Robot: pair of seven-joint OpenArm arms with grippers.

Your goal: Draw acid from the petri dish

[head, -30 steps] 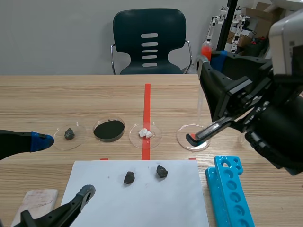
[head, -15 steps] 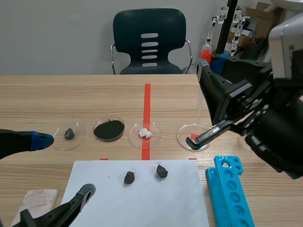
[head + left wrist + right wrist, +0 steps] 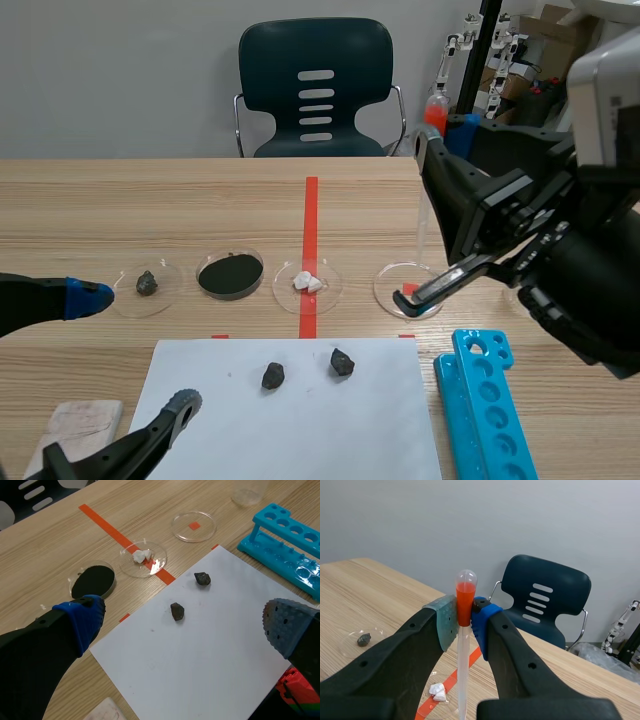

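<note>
Clear round petri dish lies on the wooden table, below the right gripper, whose jaws pinch a clear plastic pipette with an orange-red bulb. Over the last second that gripper dipped slightly toward the dish, then held. Left gripper, jaws spread wide, hangs unmoved over the white paper sheet.

No text, label, brand, number or sign can be read on anything in view
</note>
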